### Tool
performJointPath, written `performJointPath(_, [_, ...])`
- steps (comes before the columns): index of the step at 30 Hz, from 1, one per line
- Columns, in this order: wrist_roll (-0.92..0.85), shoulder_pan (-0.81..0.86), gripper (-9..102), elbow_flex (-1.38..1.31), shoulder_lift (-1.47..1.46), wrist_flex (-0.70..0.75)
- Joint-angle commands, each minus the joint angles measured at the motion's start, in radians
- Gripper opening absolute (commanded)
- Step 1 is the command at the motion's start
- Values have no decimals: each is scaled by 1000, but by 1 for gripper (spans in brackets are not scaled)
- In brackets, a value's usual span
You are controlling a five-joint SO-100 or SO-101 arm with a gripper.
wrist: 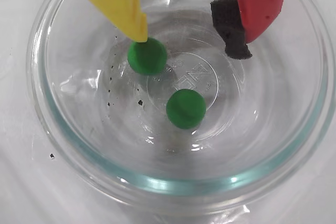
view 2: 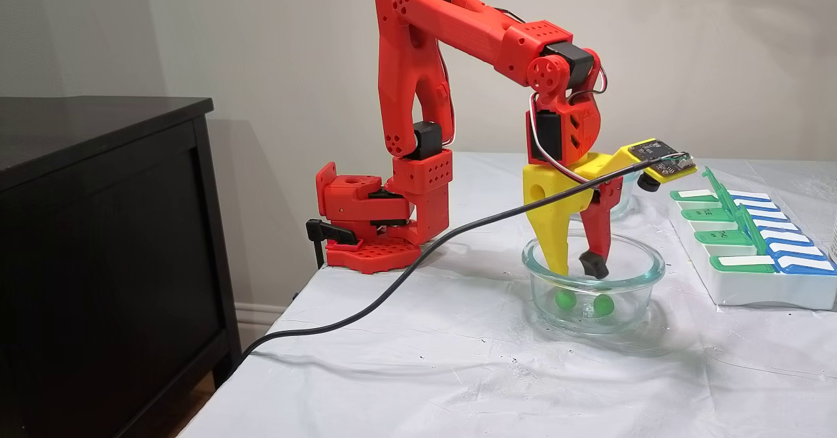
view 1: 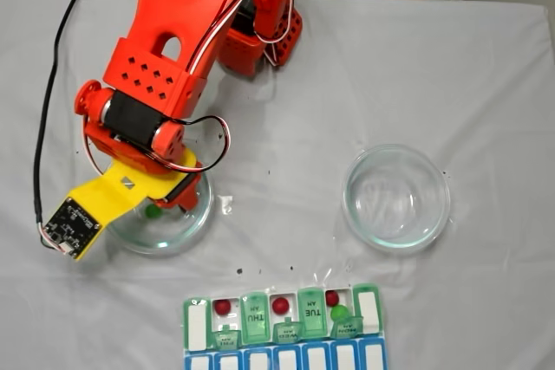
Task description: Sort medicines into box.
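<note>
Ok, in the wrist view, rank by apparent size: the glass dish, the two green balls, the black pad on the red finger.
1. Glass dish, by far the largest.
2. Black pad and the two green balls: all look about alike. The pad sits nearer the camera, so I won't rank them.

1. The glass dish's rim (wrist: 173, 187) walled in two green balls (wrist: 147, 56) (wrist: 186, 108), which lay apart with bare floor between.
2. The gripper (wrist: 194, 43) hung spread inside the dish, its yellow finger (wrist: 118, 1) just over one ball.
3. The cable (view 2: 405, 274) crossed the cloth beside the dish.
</note>
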Motion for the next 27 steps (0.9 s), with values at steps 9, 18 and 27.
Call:
performJointPath(9, [-2,8,26,-8,12,-58])
performJointPath(18, [-51,21,27,-75,60,-2])
performJointPath(27, [-183,26,26,-84,83,-69])
